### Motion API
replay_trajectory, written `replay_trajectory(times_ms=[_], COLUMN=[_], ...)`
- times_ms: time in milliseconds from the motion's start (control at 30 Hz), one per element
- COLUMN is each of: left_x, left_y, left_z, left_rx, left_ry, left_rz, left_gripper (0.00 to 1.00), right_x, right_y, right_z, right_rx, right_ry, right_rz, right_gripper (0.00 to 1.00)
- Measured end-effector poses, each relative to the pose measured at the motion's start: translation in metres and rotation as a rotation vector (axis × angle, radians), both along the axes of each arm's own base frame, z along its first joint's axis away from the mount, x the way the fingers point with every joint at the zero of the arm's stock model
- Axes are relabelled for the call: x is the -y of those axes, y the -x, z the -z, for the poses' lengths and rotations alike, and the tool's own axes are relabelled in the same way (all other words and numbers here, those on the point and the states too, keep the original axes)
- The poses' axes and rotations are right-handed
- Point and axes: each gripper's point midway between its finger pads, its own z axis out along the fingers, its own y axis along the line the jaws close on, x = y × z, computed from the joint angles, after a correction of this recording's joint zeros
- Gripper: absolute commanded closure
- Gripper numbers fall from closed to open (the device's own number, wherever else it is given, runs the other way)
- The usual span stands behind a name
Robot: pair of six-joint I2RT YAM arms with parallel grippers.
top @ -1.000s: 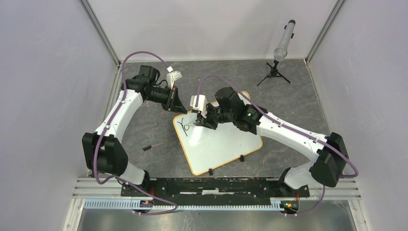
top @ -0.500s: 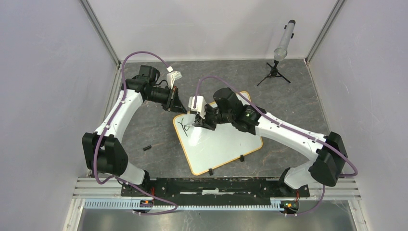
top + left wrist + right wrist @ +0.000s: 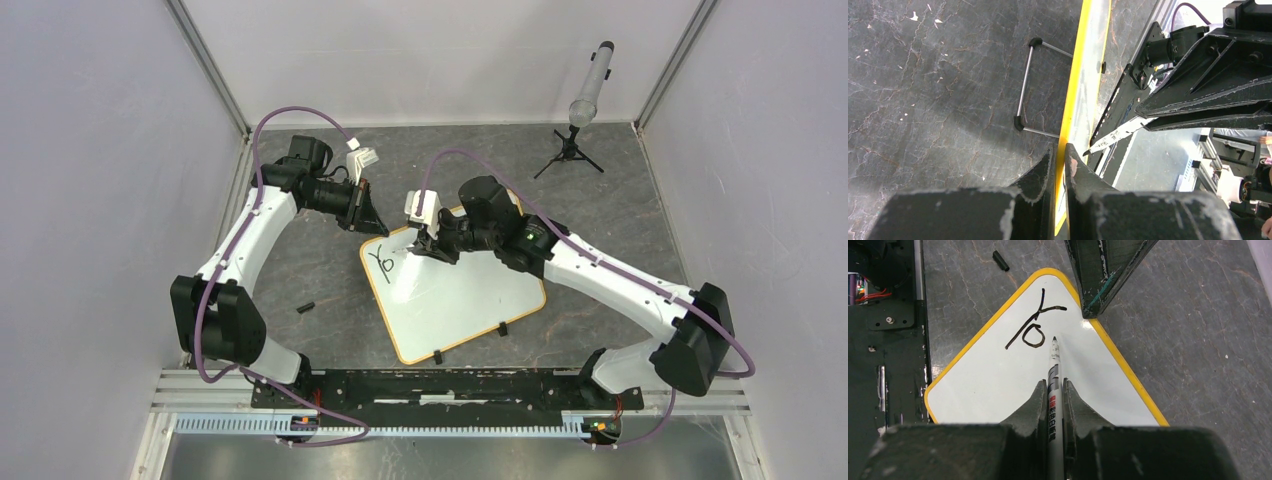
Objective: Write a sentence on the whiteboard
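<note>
**Top and wrist views.** Board (image 3: 470,295) is propped at a tilt on a wire stand. Its long axis is skewed, running from the L corner toward far R, w/ clip feet on the near edge. L gripper (image 3: 1060,152) is closed on the board's yellow frame, just beside the L corner. R gripper (image 3: 1054,387) is closed on marker (image 3: 1054,360). Marker axis is in line w/ the fingers, tip pointing toward the board's L corner. Sentence (image 3: 1034,330), so far "Yo", sits near that corner, just beside the tip. Cap (image 3: 305,307) lies L of the board.
</note>
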Motion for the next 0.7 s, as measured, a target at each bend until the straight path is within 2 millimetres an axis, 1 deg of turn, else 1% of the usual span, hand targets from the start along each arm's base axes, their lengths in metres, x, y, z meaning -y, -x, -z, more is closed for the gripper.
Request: replay_trajectory(times_ms=[133,400,700], left_x=[0.0,0.0,0.0], left_y=[0.0,0.0,0.0], left_z=[0.0,0.0,0.0], left_rx=[0.0,0.001,0.001], left_ry=[0.0,-0.002,-0.002], left_rz=[0.0,-0.001,-0.001], left_gripper=[0.98,0.98,0.98], right_x=[-0.001,-0.005,-0.005], right_y=[0.001,-0.001,-0.002], right_z=[0.002,0.015,0.016], right_rx=[-0.007,-0.03,-0.027], right_ry=[0.001,0.023,0.027], right_rz=[-0.008,-0.015,-0.007], right_gripper=[1.0,1.0,1.0])
